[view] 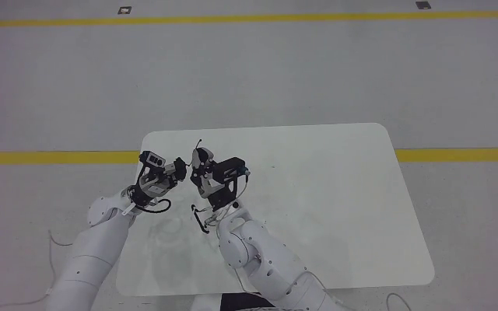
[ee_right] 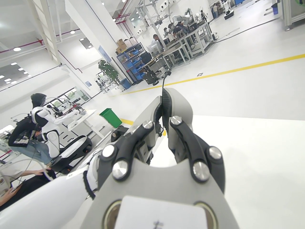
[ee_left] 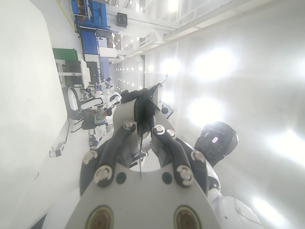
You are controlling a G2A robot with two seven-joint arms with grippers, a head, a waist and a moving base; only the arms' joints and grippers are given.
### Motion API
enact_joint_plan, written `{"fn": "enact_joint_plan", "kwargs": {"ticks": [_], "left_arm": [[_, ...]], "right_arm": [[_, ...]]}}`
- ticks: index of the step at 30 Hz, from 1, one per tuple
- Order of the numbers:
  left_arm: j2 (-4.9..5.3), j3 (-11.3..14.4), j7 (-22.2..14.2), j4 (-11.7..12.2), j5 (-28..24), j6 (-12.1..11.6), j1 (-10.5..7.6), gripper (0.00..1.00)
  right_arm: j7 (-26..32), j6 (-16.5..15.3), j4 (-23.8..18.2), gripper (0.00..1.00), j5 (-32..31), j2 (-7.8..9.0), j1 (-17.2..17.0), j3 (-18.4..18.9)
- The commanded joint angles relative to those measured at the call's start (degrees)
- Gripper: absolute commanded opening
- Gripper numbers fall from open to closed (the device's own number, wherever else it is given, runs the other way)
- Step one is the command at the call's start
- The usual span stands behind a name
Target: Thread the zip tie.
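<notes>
white table (view: 327, 202) | yellow floor line (view: 311, 17) | left gripper (ee_left: 144, 101), right gripper (ee_right: 164, 96) both clamped on zip tie (ee_right: 163, 83)

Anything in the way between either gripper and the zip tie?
Nothing visible. The right gripper is shut on the zip tie, with the tie's head end poking out beyond it. The left gripper is shut on the same tie, and both are above the table.

The right gripper (ee_right: 163, 101) is seen with its pale fingers (ee_right: 181, 106) pressed together on a thin black zip tie (ee_right: 163, 85). The strap is carried out past the fingertips and is ended by a small dark block. A white table (ee_right: 250, 144) is seen beneath the gripper, with a yellow line (ee_right: 238, 70) painted on the floor (ee_right: 238, 48) beyond.
</notes>
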Motion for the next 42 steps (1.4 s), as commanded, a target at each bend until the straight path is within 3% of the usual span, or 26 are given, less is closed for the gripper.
{"fn": "enact_joint_plan", "kwargs": {"ticks": [1, 21, 31, 42], "left_arm": [[0.00, 0.00, 0.00, 0.00, 0.00, 0.00, 0.00, 0.00], [0.00, 0.00, 0.00, 0.00, 0.00, 0.00, 0.00, 0.00], [0.00, 0.00, 0.00, 0.00, 0.00, 0.00, 0.00, 0.00], [0.00, 0.00, 0.00, 0.00, 0.00, 0.00, 0.00, 0.00]], "right_arm": [[0.01, 0.03, 0.06, 0.00, 0.10, -0.01, 0.03, -0.04], [-2.02, -2.72, 0.39, 0.00, 5.36, -0.10, 0.18, -0.06], [0.62, -2.14, 1.85, 0.00, 7.92, -0.49, 0.81, -0.24], [-0.51, -2.45, 2.24, 0.00, 9.23, -0.62, 0.85, 0.12]]}}
